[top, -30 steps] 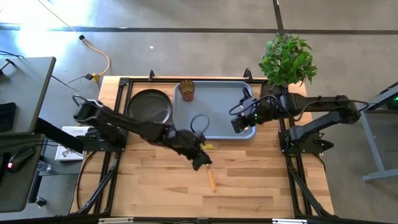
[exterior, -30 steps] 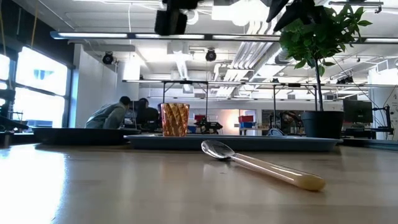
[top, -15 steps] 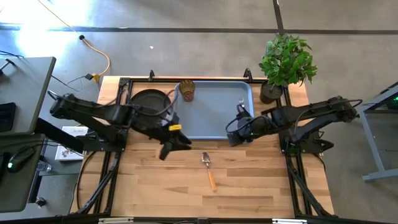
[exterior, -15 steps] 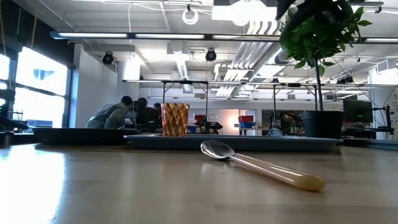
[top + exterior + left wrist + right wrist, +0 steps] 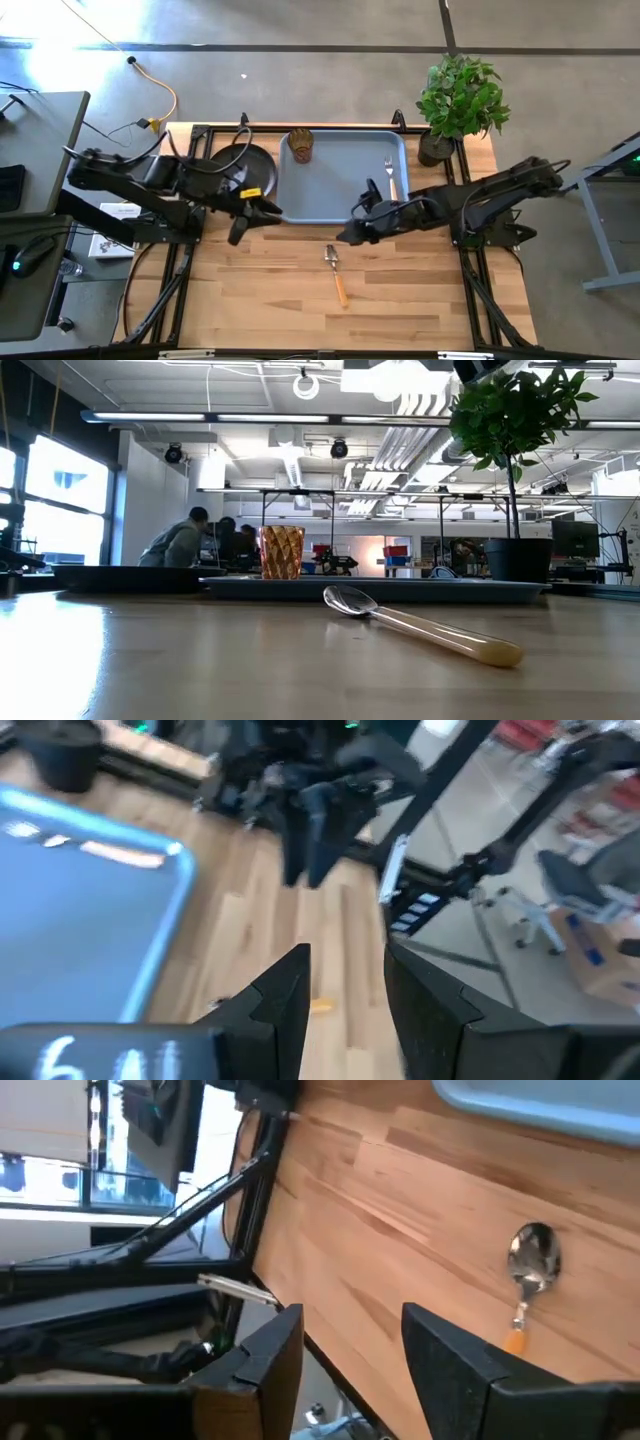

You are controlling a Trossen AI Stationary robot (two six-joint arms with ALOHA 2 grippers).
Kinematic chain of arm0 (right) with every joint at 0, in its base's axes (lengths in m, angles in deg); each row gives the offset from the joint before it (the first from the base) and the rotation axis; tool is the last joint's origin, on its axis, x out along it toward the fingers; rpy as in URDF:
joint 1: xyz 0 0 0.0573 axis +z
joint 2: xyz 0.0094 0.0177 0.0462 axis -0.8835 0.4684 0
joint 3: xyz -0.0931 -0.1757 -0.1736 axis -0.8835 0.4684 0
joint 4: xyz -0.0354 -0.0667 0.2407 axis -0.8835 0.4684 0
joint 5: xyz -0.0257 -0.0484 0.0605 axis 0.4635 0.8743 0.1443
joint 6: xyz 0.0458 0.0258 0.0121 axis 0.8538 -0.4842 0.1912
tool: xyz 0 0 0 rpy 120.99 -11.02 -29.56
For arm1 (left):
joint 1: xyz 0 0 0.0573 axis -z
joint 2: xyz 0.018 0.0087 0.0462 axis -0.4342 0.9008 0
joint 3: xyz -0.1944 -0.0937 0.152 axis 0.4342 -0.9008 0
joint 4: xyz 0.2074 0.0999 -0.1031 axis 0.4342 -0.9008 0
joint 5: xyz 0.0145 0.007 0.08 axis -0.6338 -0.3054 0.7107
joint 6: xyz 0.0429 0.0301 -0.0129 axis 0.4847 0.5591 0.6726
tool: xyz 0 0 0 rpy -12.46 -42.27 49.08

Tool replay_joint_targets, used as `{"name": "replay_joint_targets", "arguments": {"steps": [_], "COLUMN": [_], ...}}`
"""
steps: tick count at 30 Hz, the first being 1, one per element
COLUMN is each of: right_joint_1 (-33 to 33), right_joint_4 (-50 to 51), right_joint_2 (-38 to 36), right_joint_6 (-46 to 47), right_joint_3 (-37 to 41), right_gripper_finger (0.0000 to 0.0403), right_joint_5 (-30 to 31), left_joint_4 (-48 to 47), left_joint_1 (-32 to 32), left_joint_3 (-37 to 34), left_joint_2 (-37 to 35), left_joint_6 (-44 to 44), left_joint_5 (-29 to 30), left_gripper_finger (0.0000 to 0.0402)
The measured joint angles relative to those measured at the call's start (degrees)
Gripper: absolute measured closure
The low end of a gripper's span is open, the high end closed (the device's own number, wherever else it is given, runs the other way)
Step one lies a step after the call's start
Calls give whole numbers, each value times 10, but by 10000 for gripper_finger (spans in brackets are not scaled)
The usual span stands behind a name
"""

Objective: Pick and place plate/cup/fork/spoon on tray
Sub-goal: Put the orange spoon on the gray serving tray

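Note:
The spoon (image 5: 335,271) lies flat on the bare wood in front of the tray (image 5: 340,195), its bowl (image 5: 531,1258) toward the tray; the low view shows the spoon (image 5: 420,626) too. On the tray stands the amber cup (image 5: 300,146) at the far left corner, and the fork (image 5: 390,176) lies by the right rim. The dark plate (image 5: 238,163) sits on the table left of the tray, partly under my left arm. My left gripper (image 5: 250,220) hangs open near the tray's near left corner. My right gripper (image 5: 348,234) is open above the tray's near rim, right of the spoon's bowl.
A potted plant (image 5: 460,98) stands at the table's far right corner. Bare wood (image 5: 260,300) lies around the spoon toward the near edge. People sit at desks in the room behind (image 5: 195,542).
My left gripper has pulled away from the spoon, rising and going toward the table's left and far side to the tray's near left corner, rolling as it went. My right gripper has come off the tray's right end, leaving the fork uncovered, toward the spoon. The spoon has not moved.

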Motion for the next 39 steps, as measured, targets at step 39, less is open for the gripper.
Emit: {"name": "replay_joint_targets", "arguments": {"steps": [39], "right_joint_1": [17], "right_joint_4": [242], "right_joint_2": [142], "right_joint_6": [62], "right_joint_3": [-160], "right_gripper_finger": [261], "right_joint_5": [-51], "left_joint_4": [-57], "left_joint_1": [0], "left_joint_3": [0], "left_joint_2": [-14], "left_joint_6": [18], "left_joint_5": [53], "left_gripper_finger": [282]}}
